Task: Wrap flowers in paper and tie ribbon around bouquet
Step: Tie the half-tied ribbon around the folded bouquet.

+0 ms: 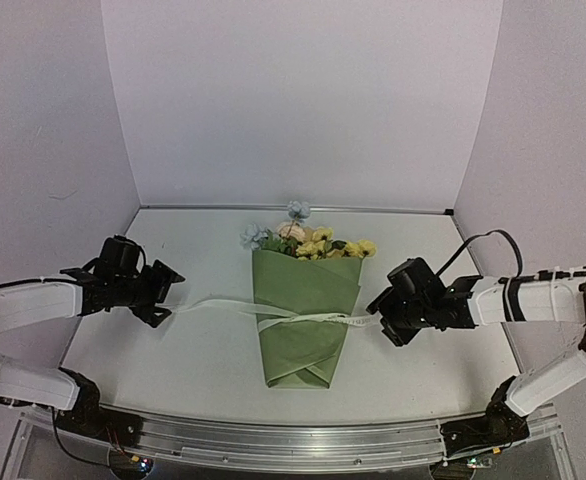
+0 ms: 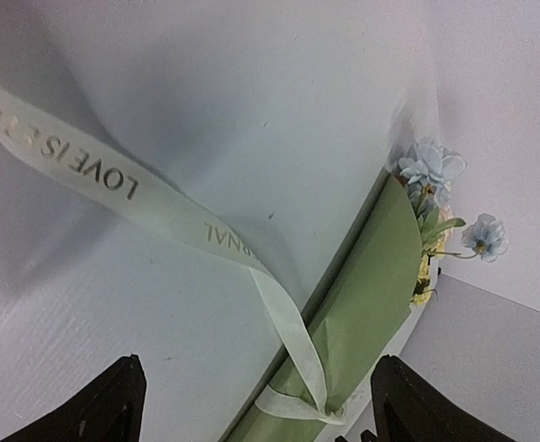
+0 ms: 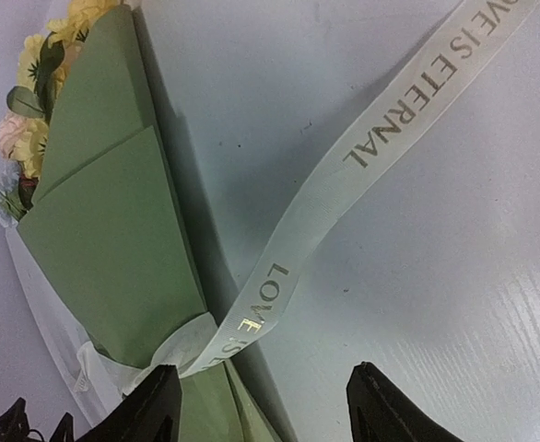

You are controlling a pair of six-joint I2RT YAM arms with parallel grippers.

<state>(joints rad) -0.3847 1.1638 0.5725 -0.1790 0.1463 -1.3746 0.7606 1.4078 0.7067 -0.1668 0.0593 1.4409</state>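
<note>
1. Left gripper [image 1: 169, 298], left of the bouquet [image 1: 303, 290]: fingers spread wide, gripping nothing.
2. The ribbon [image 1: 218, 303] circles the bouquet's narrow waist. One tail runs left and ends just beside the left fingers; the other runs right.
3. The bouquet lies flat on the table [image 1: 173, 370], with the flowers [image 1: 308, 240] at its far end above the paper [image 1: 298, 350].
4. Right gripper [image 1: 383, 322], right of the bouquet: fingers apart, nothing between them.
</note>
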